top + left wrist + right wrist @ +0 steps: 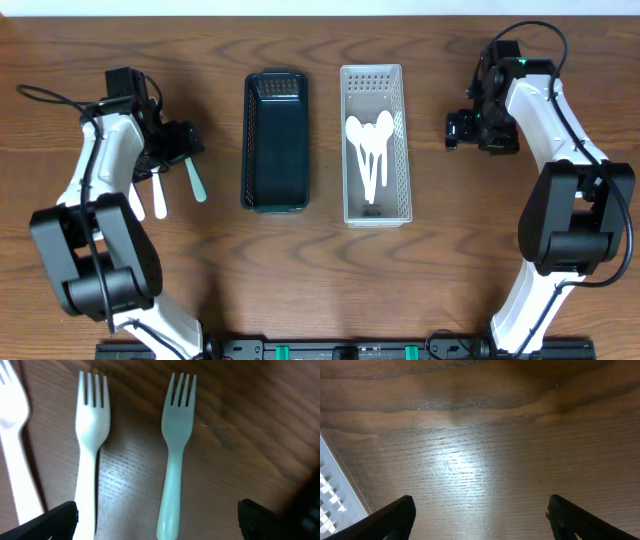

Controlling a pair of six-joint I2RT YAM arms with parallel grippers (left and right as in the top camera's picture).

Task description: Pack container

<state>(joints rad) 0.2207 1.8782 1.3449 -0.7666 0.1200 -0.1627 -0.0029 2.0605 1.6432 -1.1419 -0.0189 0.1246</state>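
A dark green basket (275, 190) lies at centre left with nothing visible inside. A clear white basket (402, 170) beside it holds several white spoons (368, 140). Plastic forks lie on the table at the left: a pale green fork (194, 180) and white forks (159, 192). In the left wrist view the green fork (175, 445) and a white fork (90, 445) lie between my open jaws. My left gripper (180, 142) is open just over the fork handles. My right gripper (455, 130) is open and empty, right of the white basket.
The edge of the white basket (332, 495) shows at the lower left of the right wrist view. A third white fork (12, 445) lies at the left edge of the left wrist view. A black rail runs along the table's front edge (340, 350).
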